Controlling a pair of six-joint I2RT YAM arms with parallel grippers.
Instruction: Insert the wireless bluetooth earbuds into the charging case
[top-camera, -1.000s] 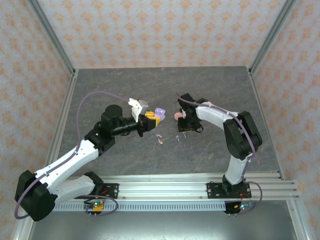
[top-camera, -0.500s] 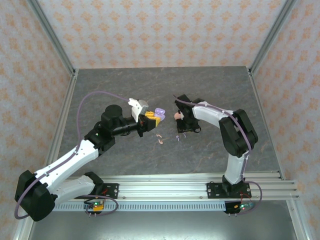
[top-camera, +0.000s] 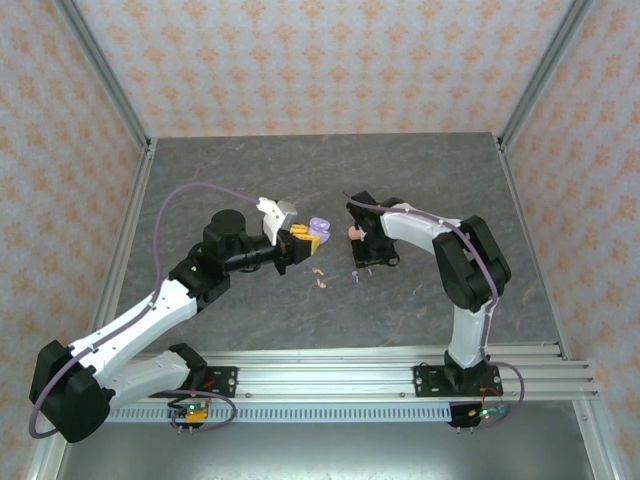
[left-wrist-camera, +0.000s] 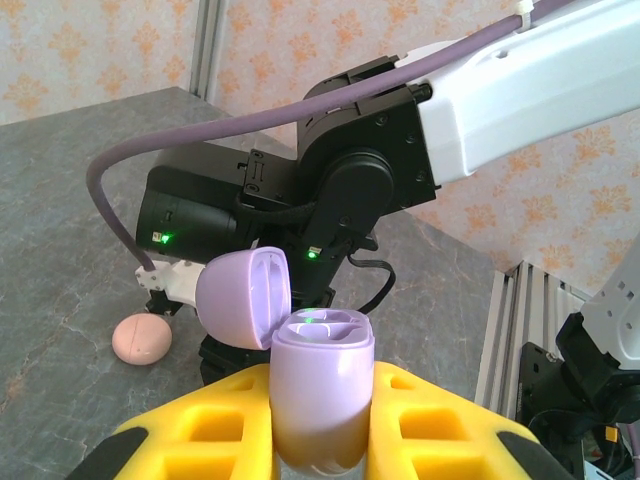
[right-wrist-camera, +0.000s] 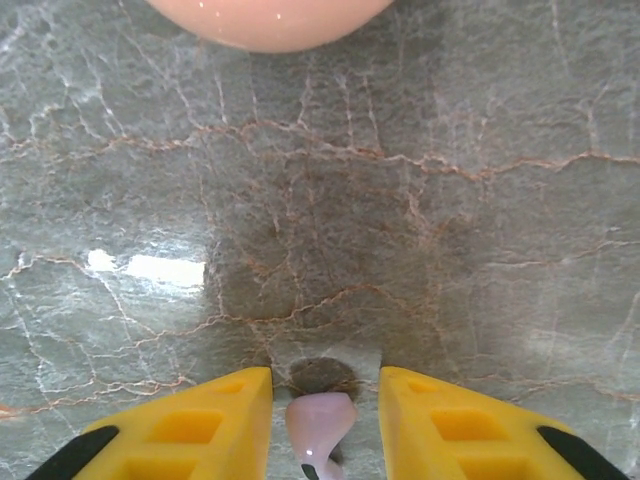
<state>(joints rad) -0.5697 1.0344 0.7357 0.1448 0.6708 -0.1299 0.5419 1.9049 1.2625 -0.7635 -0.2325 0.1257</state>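
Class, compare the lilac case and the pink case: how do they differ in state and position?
The lilac case has its lid flipped open; the pink case is shut. The lilac case is held upright in the left gripper; the pink case lies on the table. Both are small and rounded.

- Left arm (top-camera: 150, 310): reaching from lower left toward frame centre, left gripper (top-camera: 300, 238) clamping a lilac charging case (left-wrist-camera: 320, 400).
- Right arm (top-camera: 465, 265): bending leftward at centre right, right gripper (top-camera: 362, 262) pointing down, yellow fingers (right-wrist-camera: 200, 420) standing slightly apart.
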